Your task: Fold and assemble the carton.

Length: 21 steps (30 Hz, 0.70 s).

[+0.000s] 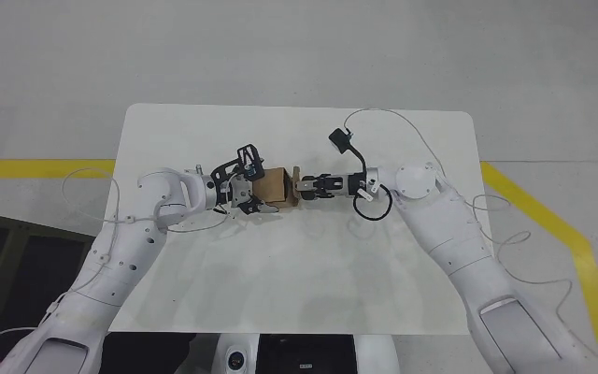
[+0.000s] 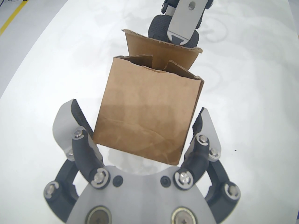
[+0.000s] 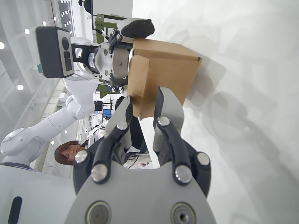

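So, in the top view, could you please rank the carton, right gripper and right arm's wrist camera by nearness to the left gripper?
1. carton, between the left gripper's open fingers.
2. right gripper, at its far flap.
3. right arm's wrist camera, farther right.

The brown corrugated cardboard carton (image 2: pixel 147 113) looks matt and papery. It is faintly creased on the face between the left gripper's (image 2: pixel 140 117) fingers, with raw fluted edges at the flap at the right gripper (image 3: pixel 144 97). Both claws show brushed silvery metal plates, black plastic links, shiny screw heads and rough black rubbery pads (image 2: pixel 81 117). Under them, the white table (image 2: pixel 245 99) is smooth and softly sheened.
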### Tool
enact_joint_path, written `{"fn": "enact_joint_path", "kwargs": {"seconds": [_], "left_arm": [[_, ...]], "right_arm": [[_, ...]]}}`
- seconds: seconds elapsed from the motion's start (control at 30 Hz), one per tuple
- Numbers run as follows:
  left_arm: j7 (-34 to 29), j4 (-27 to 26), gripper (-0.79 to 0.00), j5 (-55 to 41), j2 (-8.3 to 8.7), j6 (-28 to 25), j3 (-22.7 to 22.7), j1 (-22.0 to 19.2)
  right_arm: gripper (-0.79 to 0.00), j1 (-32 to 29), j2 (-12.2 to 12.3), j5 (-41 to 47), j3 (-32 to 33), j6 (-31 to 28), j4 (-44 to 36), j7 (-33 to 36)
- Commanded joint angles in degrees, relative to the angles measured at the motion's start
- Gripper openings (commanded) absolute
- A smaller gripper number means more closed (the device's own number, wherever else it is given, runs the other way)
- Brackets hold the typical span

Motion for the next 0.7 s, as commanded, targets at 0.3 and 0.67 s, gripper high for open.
{"fn": "enact_joint_path", "kwargs": {"seconds": [0.3,0.67], "left_arm": [[0.0,-0.1,0.000,0.3,-0.01,0.0,0.0,0.1],[0.0,-0.1,0.000,0.1,-0.02,0.0,-0.1,0.2]], "right_arm": [[-0.631,1.6,-0.8,-2.8,-2.7,1.3,0.5,0.5],[-0.674,3.3,-1.8,-4.9,-5.1,2.1,0.5,0.1]]}}
